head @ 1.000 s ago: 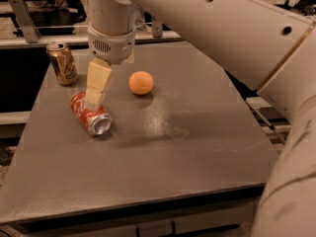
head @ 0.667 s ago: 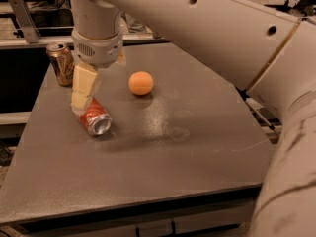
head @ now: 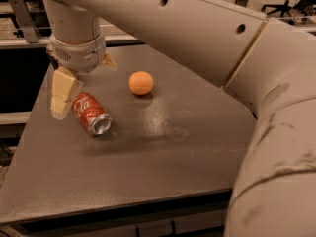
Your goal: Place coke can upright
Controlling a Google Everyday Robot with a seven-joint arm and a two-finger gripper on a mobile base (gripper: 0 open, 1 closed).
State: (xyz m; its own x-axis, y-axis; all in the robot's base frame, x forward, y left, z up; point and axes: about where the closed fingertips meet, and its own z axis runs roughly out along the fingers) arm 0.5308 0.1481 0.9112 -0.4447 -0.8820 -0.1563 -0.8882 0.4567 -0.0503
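**One Can on Its Side, Not Up Yet**

The coke can (head: 91, 113) lies flat on the left part of the gray table (head: 163, 162). Its long side runs from far left to near right. One silver end points near and right, toward us. The other end points far and left, toward the gripper (head: 63, 97). The white letters face up.

The gripper hangs down from the big arm (head: 197, 28), still a little way above the can. It does not touch the can. The claw is apart.

What could go wrong? I think the can could roll, because it is round and lies on its side. A small bump from the gripper could send it away. It could roll toward the left edge of the table, which is near, and fall off. If the claw grabs only the end of the can, the smooth metal could slip out when it is tipped up. The orange ball (head: 141, 83) sits farther right, apart from the can, so it is likely safe.
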